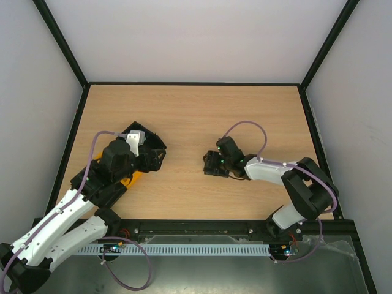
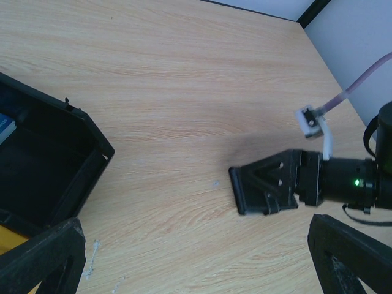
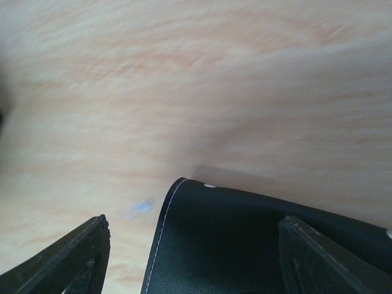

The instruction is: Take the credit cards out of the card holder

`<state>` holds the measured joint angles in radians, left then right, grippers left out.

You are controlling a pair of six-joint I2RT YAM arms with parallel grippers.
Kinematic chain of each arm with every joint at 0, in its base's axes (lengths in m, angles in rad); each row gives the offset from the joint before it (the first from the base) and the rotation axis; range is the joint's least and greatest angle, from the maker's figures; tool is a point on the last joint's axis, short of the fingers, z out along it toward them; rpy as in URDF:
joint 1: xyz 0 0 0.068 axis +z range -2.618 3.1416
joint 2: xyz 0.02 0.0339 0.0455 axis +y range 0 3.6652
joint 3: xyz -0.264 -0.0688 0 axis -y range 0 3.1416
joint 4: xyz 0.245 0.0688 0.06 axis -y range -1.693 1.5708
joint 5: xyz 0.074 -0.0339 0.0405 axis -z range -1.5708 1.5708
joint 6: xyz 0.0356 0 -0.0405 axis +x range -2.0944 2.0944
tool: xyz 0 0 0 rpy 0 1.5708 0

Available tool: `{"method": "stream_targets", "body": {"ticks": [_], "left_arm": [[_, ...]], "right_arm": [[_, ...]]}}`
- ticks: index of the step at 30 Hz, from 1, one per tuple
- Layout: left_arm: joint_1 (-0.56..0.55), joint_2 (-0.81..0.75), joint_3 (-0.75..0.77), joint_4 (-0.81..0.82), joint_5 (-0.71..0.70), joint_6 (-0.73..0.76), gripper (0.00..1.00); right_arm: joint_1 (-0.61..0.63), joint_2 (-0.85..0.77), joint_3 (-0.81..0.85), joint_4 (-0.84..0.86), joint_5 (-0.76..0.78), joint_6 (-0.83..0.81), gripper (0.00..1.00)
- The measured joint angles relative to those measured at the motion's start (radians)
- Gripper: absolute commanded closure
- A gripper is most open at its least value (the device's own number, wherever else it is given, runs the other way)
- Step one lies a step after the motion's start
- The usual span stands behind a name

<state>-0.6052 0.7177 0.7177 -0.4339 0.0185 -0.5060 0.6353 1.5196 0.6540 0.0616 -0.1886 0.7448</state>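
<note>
The card holder (image 3: 245, 245) is a black case with white stitching, lying flat on the wooden table. In the right wrist view it fills the space between my right gripper's fingers. My right gripper (image 3: 195, 225) is open and low over the holder, one finger beside it and the other above it. From above, the right gripper (image 1: 212, 165) sits mid-table and hides the holder. My left gripper (image 2: 196, 228) is open and empty above bare wood, next to the black tray. The right gripper also shows in the left wrist view (image 2: 269, 190). A blue and white sliver (image 2: 3, 126), perhaps a card, lies in the tray.
A black-and-orange open tray (image 1: 144, 139) stands at the left under my left arm, and its black wall shows in the left wrist view (image 2: 92, 153). Black frame rails and white walls enclose the table.
</note>
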Motion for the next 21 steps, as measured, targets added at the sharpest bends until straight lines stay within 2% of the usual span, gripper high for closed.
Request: {"method": "stream_targets", "body": {"ticks": [7, 16, 21], "left_arm": [[0.0, -0.003, 0.0, -0.001, -0.008, -0.002, 0.0], [0.0, 0.028, 0.0, -0.006, -0.011, -0.012, 0.0], [0.0, 0.064, 0.0, -0.01, -0.011, -0.026, 0.0]], "right_arm": [[0.15, 0.005, 0.002, 0.019, -0.051, 0.064, 0.28], [0.17, -0.138, -0.012, -0.098, -0.04, 0.071, 0.35], [0.17, -0.148, -0.012, -0.147, 0.015, 0.038, 0.47]]}}
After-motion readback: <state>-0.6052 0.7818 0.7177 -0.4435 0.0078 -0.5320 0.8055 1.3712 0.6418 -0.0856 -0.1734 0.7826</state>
